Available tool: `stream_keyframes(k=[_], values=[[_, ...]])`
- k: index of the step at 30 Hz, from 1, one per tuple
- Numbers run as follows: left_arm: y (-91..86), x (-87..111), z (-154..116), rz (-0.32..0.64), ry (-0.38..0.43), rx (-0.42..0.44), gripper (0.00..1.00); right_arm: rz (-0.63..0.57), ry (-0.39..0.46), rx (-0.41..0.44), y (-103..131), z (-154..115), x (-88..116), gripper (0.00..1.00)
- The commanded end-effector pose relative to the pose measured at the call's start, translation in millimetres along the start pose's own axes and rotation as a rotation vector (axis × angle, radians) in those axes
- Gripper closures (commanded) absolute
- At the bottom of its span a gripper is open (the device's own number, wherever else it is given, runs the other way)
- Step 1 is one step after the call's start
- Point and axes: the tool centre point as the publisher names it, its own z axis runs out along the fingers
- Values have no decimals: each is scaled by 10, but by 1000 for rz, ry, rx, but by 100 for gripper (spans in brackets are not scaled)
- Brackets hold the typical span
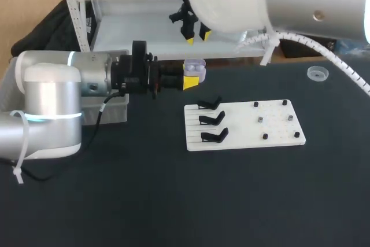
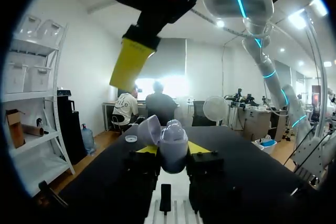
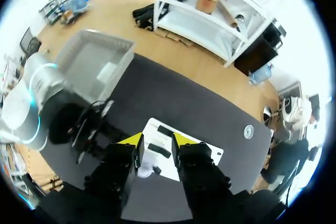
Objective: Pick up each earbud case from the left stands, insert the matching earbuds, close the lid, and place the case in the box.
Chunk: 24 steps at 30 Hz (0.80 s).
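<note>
With my left gripper [image 2: 172,149] clamped on the open, pale lilac plastic earbud case [image 1: 195,66] just beyond the three bare black stands [image 1: 211,120] and my right gripper [image 1: 197,36] hanging released above, the white earbuds [image 2: 173,125] look seated, leaving lid-closing and the grey plastic box [image 1: 113,108] at left.

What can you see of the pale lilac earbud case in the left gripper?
The pale lilac earbud case, glossy rounded plastic, is held above the black table, clamped from both sides by the yellow fingertips of the left gripper. Its hinged lid stands open, tipped back to one side, and white earbuds seem to sit inside. Nothing else touches it.
</note>
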Motion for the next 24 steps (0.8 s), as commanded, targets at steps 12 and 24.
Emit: stream_keyframes(k=[12, 24], values=[[-6, -1, 0, 0, 0, -3, 100, 51, 93, 6, -133, 469, 210, 69], [-6, -1, 0, 0, 0, -3, 100, 54, 91, -23, -73, 326, 478, 69]])
